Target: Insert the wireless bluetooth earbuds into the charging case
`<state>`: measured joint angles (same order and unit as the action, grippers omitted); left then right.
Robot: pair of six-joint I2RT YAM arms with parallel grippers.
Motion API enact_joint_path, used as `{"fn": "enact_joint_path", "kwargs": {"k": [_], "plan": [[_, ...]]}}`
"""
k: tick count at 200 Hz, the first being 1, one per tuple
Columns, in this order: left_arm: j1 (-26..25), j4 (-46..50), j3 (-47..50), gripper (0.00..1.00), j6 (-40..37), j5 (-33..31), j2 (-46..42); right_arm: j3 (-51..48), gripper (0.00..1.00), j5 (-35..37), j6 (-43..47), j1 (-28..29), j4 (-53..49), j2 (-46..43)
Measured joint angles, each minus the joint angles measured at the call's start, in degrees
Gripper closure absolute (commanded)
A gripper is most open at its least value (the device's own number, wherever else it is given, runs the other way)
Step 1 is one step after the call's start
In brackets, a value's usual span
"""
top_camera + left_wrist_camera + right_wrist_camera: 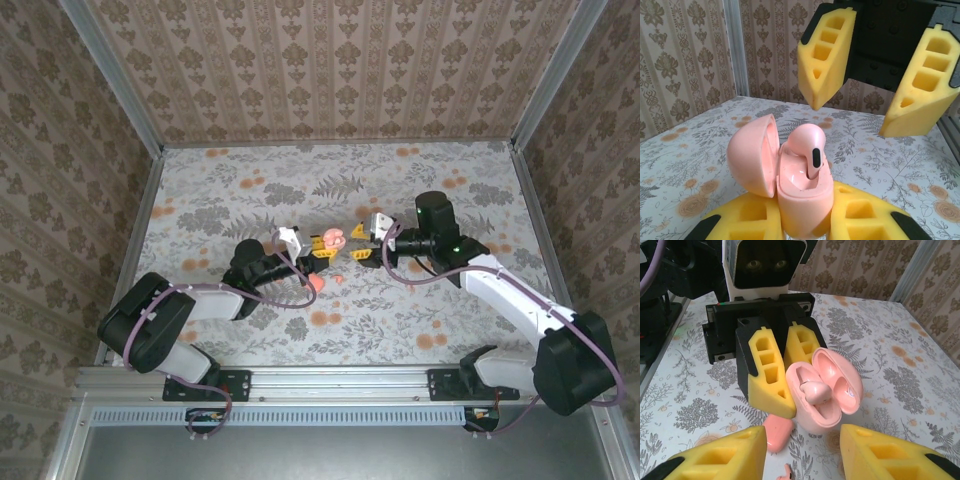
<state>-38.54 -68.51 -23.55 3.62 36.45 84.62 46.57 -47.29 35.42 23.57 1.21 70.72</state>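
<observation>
Clearly, the left tool (805, 222) is clenched on the charging case (802, 195), low in the centre of the left wrist view, lid swung open to the left. One earbud (809, 145) sits in it, stem down. The right tool (852, 117) hangs released at upper right, fingers spread wide. On the worktop (920, 380) in the right wrist view, a pink disc (776, 432) lies near the bottom edge, the second earbud (786, 474) just below it.
</observation>
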Motion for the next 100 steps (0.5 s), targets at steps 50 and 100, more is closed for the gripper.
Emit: {"fn": "enact_joint_path", "kwargs": {"k": [50, 100], "plan": [[-0.1, 0.0, 0.0, 0.91, 0.0, 0.0, 0.0, 2.3, 0.61, -1.9, -0.2, 1.5, 1.4, 3.3], [-0.1, 1.4, 0.0, 0.91, -0.4, 0.0, -1.1, 3.3, 0.62, -2.9, -0.2, 2.2, 1.7, 5.3]]}}
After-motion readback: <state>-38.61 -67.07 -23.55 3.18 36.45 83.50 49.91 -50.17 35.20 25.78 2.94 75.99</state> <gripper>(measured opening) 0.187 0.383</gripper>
